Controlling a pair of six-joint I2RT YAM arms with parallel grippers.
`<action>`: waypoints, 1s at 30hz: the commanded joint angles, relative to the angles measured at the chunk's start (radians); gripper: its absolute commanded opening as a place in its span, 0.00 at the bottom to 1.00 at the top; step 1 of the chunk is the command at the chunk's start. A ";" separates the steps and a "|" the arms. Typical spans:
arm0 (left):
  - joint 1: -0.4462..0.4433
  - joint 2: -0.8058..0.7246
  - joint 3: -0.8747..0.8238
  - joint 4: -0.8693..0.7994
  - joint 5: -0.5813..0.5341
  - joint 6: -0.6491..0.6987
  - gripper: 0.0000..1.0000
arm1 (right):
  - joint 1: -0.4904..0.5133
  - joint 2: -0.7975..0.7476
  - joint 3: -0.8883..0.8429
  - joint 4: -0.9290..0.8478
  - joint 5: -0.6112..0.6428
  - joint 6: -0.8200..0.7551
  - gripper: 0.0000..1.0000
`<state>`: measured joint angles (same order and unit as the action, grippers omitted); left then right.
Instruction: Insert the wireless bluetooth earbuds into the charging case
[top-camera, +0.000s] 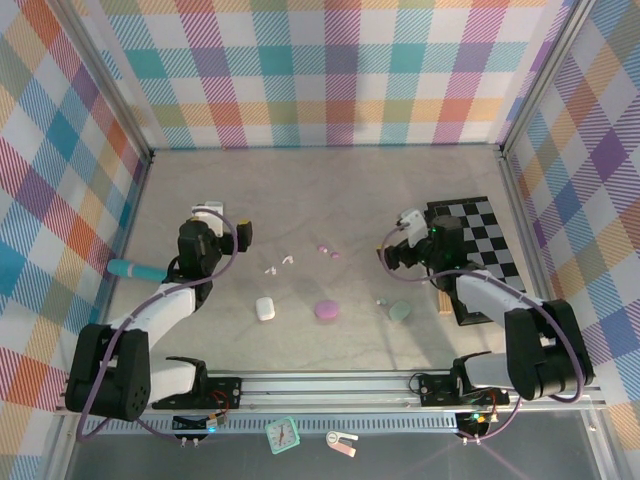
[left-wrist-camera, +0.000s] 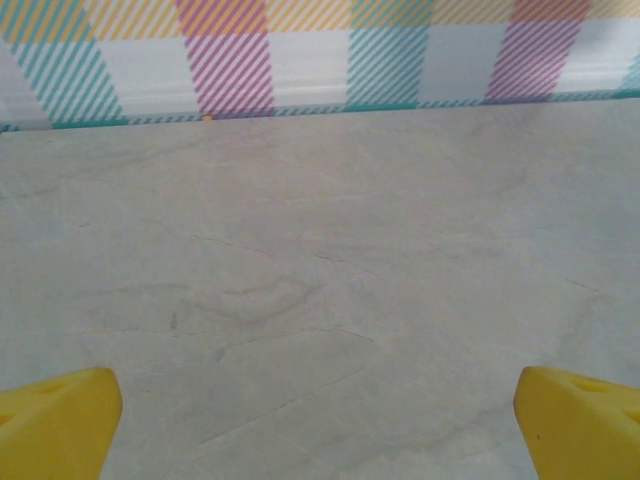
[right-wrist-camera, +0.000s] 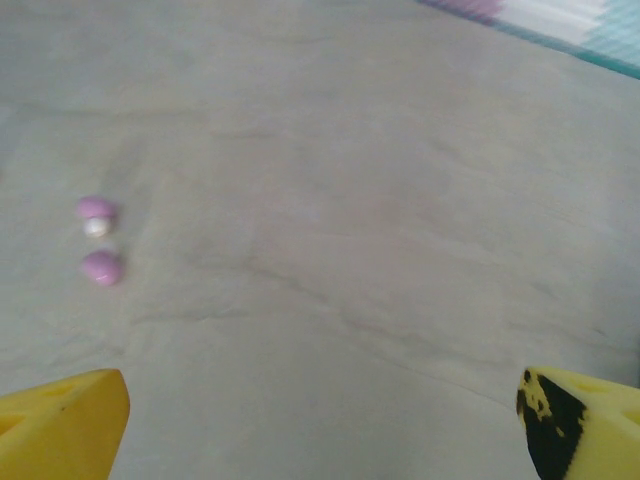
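Three pebble-like charging cases lie shut in a row on the table: white (top-camera: 265, 308), pink (top-camera: 327, 311) and pale green (top-camera: 400, 312). Behind them are the tiny earbuds: two white earbuds (top-camera: 279, 264), two pink earbuds (top-camera: 328, 250) and a greyish earbud (top-camera: 381, 301). The pink earbuds (right-wrist-camera: 97, 240) also lie left of my right gripper's line in the right wrist view. My left gripper (top-camera: 218, 222) (left-wrist-camera: 318, 420) is open over bare table, facing the back wall. My right gripper (top-camera: 395, 243) (right-wrist-camera: 322, 410) is open too, with nothing between its yellow fingers (right-wrist-camera: 60, 420).
A teal-handled tool (top-camera: 135, 270) lies at the left wall. A black-and-white checkered board (top-camera: 478, 245) sits at the right, under the right arm. A small clock (top-camera: 283, 433) rests on the front rail. Plaid walls close in three sides.
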<state>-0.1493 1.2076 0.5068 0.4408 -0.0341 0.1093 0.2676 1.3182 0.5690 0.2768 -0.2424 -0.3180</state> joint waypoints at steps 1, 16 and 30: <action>-0.018 -0.060 0.057 -0.128 0.128 0.014 1.00 | 0.098 -0.021 0.095 -0.219 -0.090 -0.206 0.99; -0.040 -0.233 0.199 -0.475 0.281 0.001 1.00 | 0.581 0.158 0.249 -0.530 -0.012 -0.380 0.93; -0.040 -0.232 0.213 -0.484 0.294 0.007 1.00 | 0.590 0.298 0.269 -0.465 0.016 -0.442 0.69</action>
<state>-0.1829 0.9886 0.7033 -0.0479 0.2447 0.1089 0.8577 1.6043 0.8017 -0.2035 -0.2226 -0.7269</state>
